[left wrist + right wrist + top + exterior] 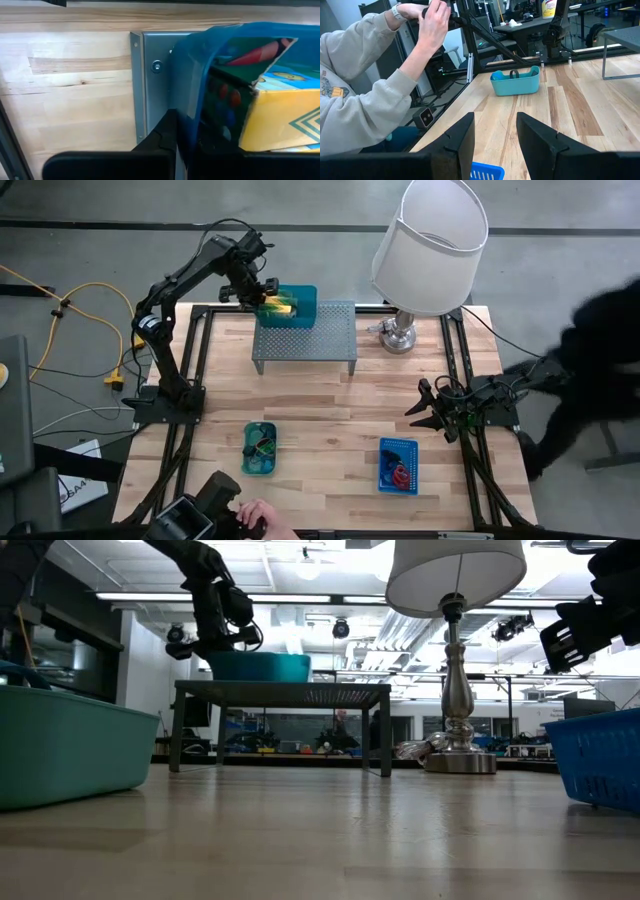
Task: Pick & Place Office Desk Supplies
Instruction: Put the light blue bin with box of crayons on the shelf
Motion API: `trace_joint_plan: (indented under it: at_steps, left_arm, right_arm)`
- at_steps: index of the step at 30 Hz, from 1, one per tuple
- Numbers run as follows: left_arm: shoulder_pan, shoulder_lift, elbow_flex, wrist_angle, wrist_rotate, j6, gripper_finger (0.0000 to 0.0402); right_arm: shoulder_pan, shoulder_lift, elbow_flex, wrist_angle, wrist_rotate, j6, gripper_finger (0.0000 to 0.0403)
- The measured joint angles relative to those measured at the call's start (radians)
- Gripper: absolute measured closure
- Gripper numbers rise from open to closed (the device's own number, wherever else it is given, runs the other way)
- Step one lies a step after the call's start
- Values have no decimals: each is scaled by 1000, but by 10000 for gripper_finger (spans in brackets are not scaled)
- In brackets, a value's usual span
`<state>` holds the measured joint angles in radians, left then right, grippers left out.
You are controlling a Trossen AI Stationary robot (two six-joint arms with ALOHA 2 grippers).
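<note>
The wooden table fills the middle of the high view, with a grey shelf near the top centre and a lamp at the upper right. On the shelf stands a teal tray; the left gripper is clenched on its wall. The left wrist view shows the crayon box inside this tray, just beside the fingers. The right gripper, at the right edge of the high view, is released and holds nothing. The right wrist view shows a person's hand at the upper left.
</note>
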<state>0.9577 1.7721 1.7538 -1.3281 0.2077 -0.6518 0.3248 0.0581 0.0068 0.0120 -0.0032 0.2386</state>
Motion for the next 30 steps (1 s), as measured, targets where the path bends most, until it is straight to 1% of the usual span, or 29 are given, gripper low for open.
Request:
trace_joint_plan:
  at_steps: [8, 30]
  left_arm:
    - [0, 0, 0, 0, 20, 4, 384]
    - [0, 0, 1, 1, 32, 55, 382]
  right_arm:
    - [0, 0, 0, 0, 0, 0, 269]
    - [0, 0, 0, 0, 0, 0, 269]
